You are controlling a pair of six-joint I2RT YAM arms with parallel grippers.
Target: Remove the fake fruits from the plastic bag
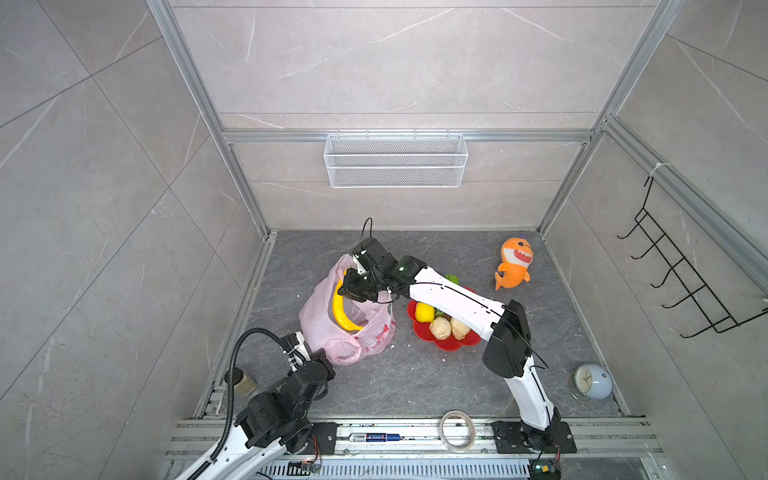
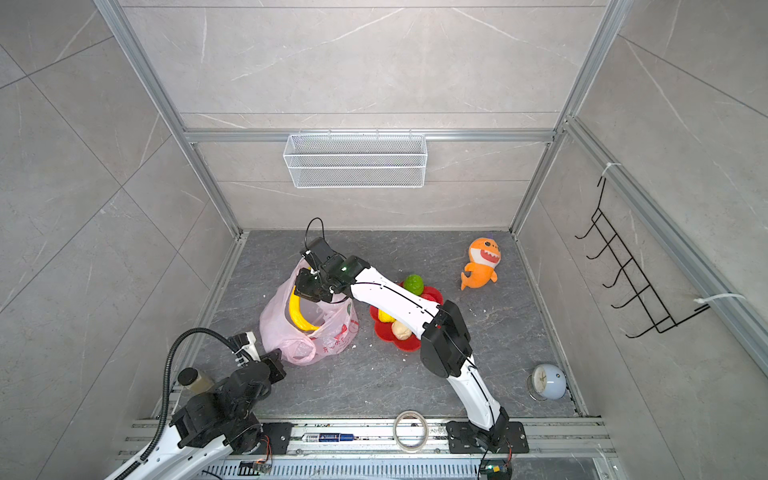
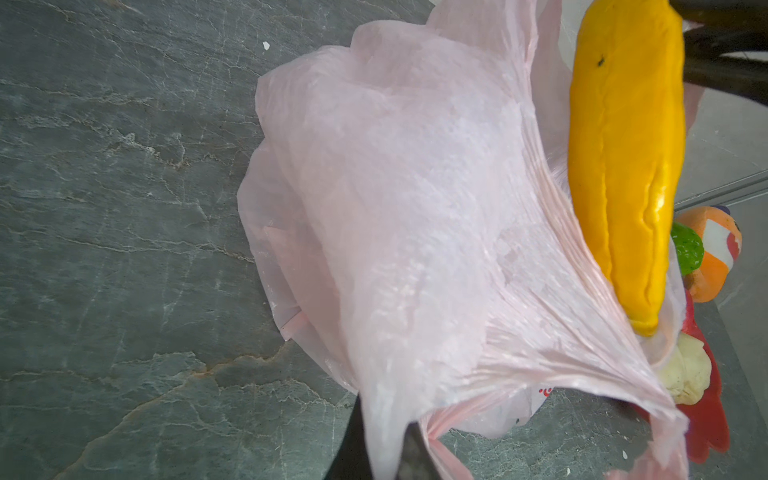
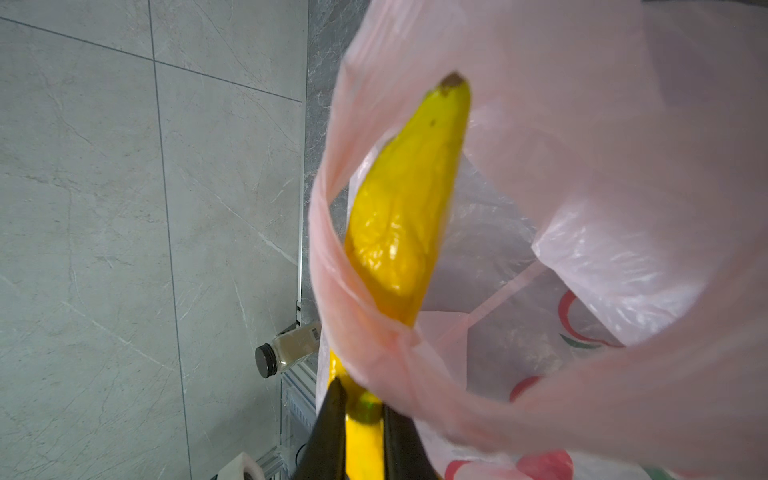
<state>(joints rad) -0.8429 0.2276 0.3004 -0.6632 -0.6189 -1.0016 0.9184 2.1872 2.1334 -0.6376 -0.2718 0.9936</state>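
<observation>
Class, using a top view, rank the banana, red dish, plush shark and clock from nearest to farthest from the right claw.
1. banana: held in the right claw, at the mouth of the pink bag.
2. red dish: right of the bag.
3. plush shark: far right corner.
4. clock: right side, near the robot's base.

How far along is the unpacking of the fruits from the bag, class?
Done: several fruits lie on the dish. In hand: the right gripper is shut on the banana, partly inside the bag, which the left gripper pinches. Left: free the banana; no other fruit shows in the bag.
</observation>
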